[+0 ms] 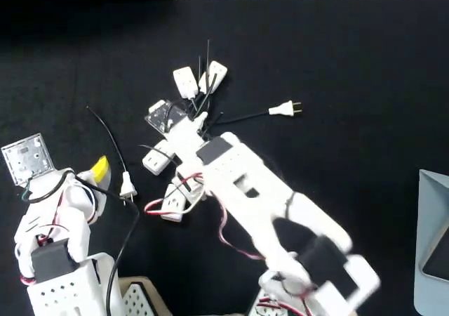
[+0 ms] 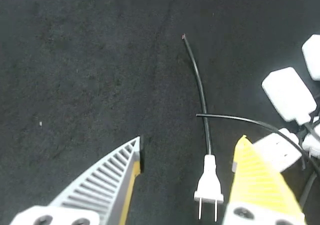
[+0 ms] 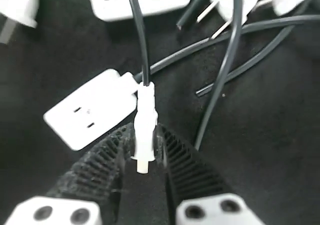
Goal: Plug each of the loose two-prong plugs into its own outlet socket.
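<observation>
Right hand (image 3: 145, 135) clamped on white plug (image 3: 144, 120) beside outlet socket (image 3: 90, 115), high-view centre. My left hand (image 2: 190, 139) gaped wide near second plug (image 2: 209, 185), lying on counter (image 2: 75, 60), lower left of high view.

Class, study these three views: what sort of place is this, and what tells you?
Probably a robotics lab bench: a left arm and right arm at a black-covered table, with loose plugs and outlet sockets laid out for practice.
</observation>
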